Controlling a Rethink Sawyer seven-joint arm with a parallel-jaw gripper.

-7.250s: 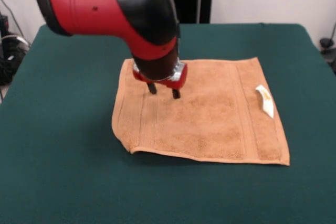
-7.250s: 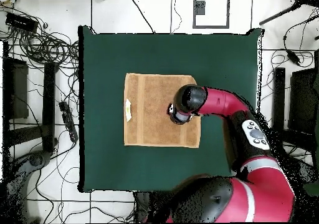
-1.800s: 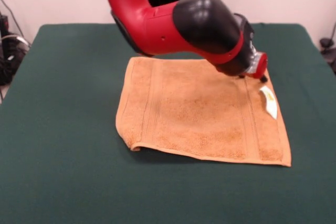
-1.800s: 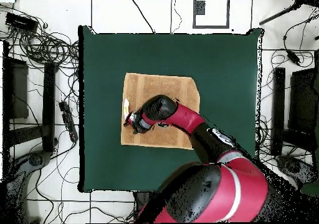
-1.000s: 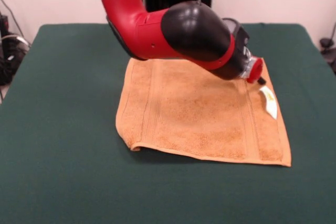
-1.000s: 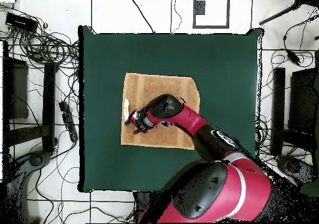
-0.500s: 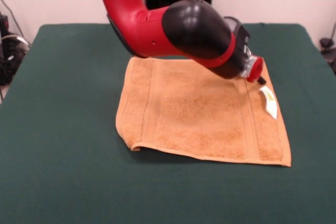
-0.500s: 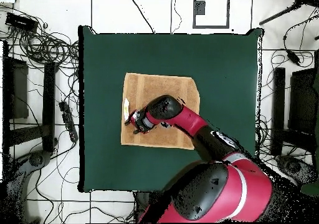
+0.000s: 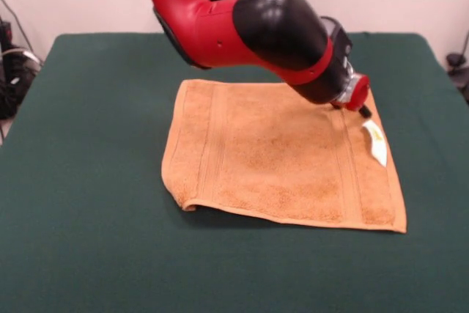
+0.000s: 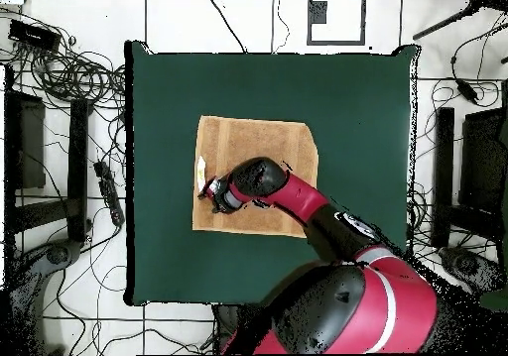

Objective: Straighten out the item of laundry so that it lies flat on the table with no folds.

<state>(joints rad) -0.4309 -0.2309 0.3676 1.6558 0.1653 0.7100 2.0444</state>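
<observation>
The item of laundry (image 9: 278, 163), an orange-tan towel, lies spread on the green table (image 9: 88, 144), with stripe bands near its left and right edges. Its front left corner curls up a little off the cloth. A white tag (image 9: 375, 142) lies on the towel's right edge. My gripper (image 9: 362, 108) hangs low over the towel's far right part, just above the tag; the wrist hides its state. In the overhead view the towel (image 10: 256, 139) sits mid-table (image 10: 367, 124), and the gripper (image 10: 212, 191) is at the towel's left edge beside the tag (image 10: 203, 168).
The arm (image 9: 249, 27) reaches across above the towel's far half and hides part of it. Green cloth surrounds the towel on all sides. On the floor around the table lie cables (image 10: 69, 74) and dark equipment (image 10: 25, 144).
The gripper went from the towel's left part to its right edge by the tag. In the last second the arm shifted slightly; the towel has not moved.
</observation>
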